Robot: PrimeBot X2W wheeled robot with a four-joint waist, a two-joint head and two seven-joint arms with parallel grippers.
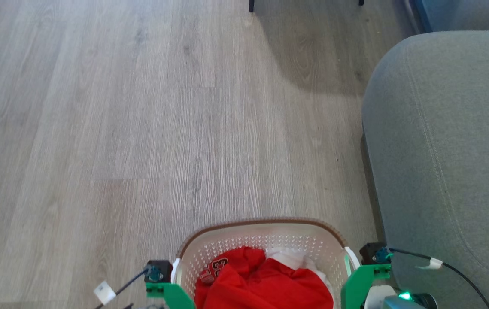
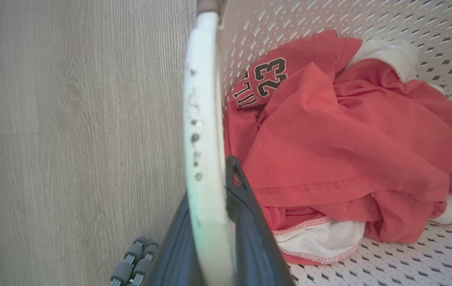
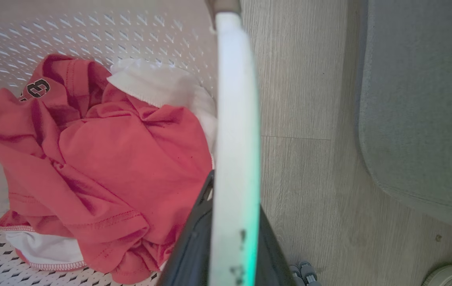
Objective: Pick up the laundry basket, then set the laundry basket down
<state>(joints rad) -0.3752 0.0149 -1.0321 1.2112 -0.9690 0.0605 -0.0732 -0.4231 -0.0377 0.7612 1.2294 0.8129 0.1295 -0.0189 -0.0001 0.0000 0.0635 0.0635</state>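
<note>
The laundry basket [image 1: 265, 234], cream-white and perforated with a brown rim, is at the bottom centre of the head view. It holds a red jersey [image 2: 329, 131] crumpled over white cloth [image 3: 154, 83]. My left gripper [image 2: 210, 186] is shut on the basket's white left handle [image 2: 202, 119], one dark finger on each side of it. My right gripper [image 3: 235, 198] is shut the same way on the white right handle [image 3: 235, 99]. In the head view the green wrist mounts flank the basket, left [image 1: 169, 292] and right [image 1: 360, 279]. Whether the basket rests on the floor I cannot tell.
A grey sofa [image 1: 441, 150] stands close on the right, next to the basket's right side. Pale wood floor [image 1: 141, 128] stretches ahead and to the left. Two dark furniture legs [image 1: 251, 5] stand at the far top. Small grey rollers [image 2: 134, 264] show beneath the left handle.
</note>
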